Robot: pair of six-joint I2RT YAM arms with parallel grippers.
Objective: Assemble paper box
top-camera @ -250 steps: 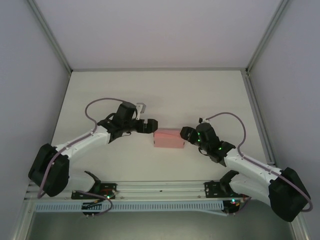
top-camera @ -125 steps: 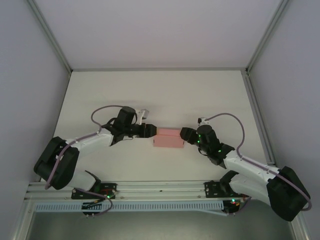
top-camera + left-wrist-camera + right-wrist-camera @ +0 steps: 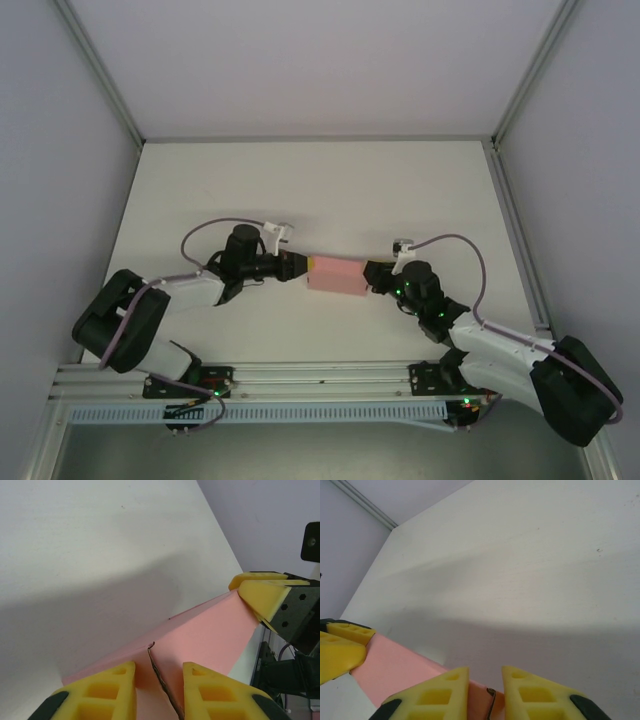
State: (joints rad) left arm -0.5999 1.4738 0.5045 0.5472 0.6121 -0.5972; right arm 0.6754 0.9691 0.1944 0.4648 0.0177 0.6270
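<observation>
Paper box mid-table; left fingers, right fingers pinching opposite ends.

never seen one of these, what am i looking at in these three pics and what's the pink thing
These are two robot arms bolted to a white table, each ending in a two-finger gripper with yellow fingers. The wide picture looks down from above and behind them; the other two come from small cameras on each wrist, so you see that arm's own fingers at the bottom. The pink thing is a small paper box. The left gripper pinches one end and the right gripper the other.
</observation>
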